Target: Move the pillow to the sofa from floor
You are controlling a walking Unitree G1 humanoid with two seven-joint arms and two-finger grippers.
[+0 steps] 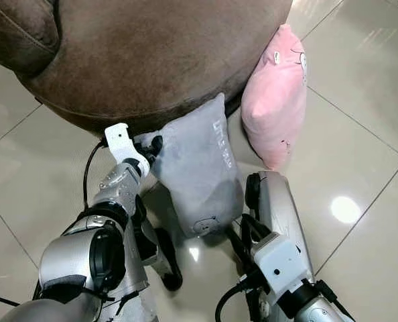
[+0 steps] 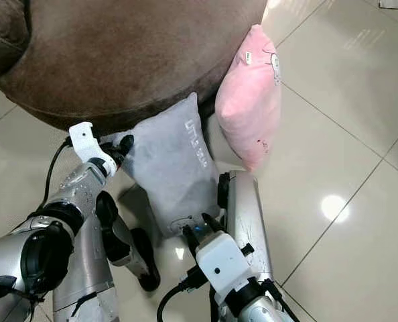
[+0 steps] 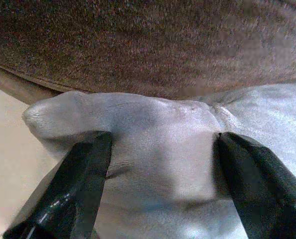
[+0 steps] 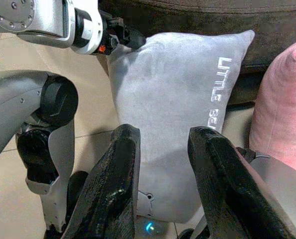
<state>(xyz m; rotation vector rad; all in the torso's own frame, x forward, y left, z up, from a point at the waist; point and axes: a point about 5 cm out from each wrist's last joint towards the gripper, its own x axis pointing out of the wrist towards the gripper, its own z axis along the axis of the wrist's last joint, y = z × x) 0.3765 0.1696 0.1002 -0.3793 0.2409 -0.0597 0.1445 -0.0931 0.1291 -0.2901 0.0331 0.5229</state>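
Our two silver arms fill the foreground, so we take them L to R. Left gripper (image 3: 160,164) sits at the upper corner of the grey pillow (image 1: 195,171), its fingers (image 3: 83,169) spread either side of a bunched fold of fabric and pressing on it, so grasping the pillow by that corner. Right gripper (image 4: 160,174) is at the pillow's lower edge w/ fingers apart and no fabric between them; not gripping it.

Grey pillow stands on the tiled floor (image 1: 360,134), leaning against the base of the brown sofa (image 1: 152,54). Pink pillow (image 1: 276,100) leans just beside it, to its right.

Judgement: we're mid-grasp, lift not begun. To do it well: bite deep on fabric both ends, raise both arms evenly, clear the sofa's rounded edge w/o dragging the pink one.

No containers seen.
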